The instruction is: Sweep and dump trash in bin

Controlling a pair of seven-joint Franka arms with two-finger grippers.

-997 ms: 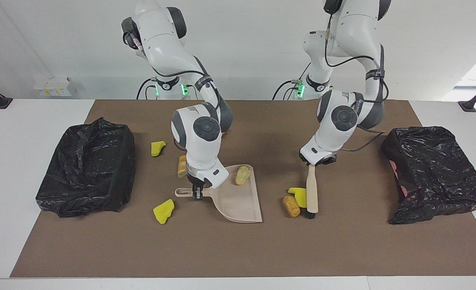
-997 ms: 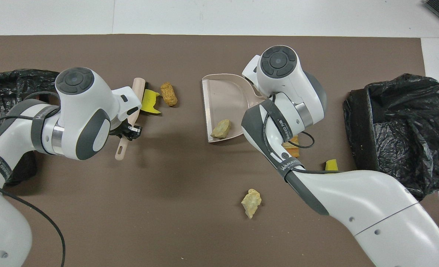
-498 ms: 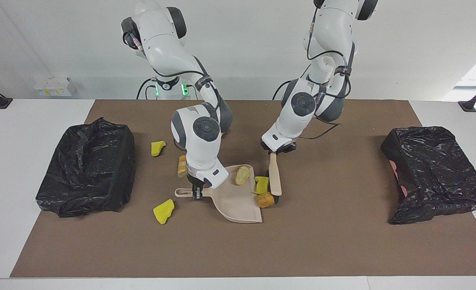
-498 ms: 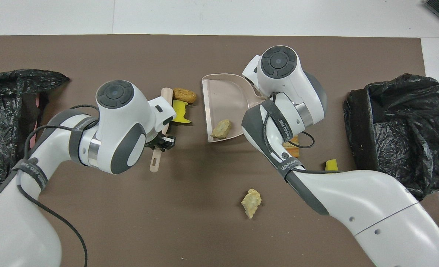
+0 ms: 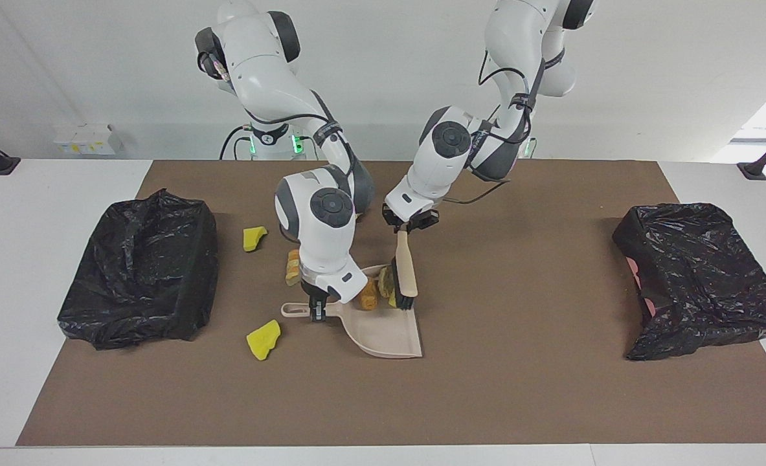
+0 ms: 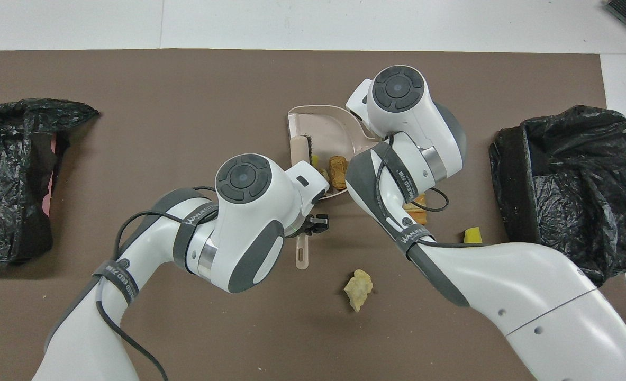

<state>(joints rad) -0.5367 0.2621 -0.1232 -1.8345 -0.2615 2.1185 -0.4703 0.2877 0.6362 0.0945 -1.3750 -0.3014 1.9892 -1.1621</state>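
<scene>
left end effector (image 5: 412,223) clamped on brush (image 5: 406,272) in dustpan (image 5: 389,333); right end effector (image 5: 318,309) clamped on dustpan handle.

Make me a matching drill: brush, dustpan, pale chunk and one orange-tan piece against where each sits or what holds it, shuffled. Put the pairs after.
Column one:
1. brush
2. dustpan
3. pale chunk
4. orange-tan piece

Column two:
a. handle gripped by the right end effector
b. lying in the dustpan
c. gripped by the left end effector
d. alone on the mat, nearer to the robots than the dustpan

Pairs: 1-c, 2-a, 3-d, 4-b
</scene>
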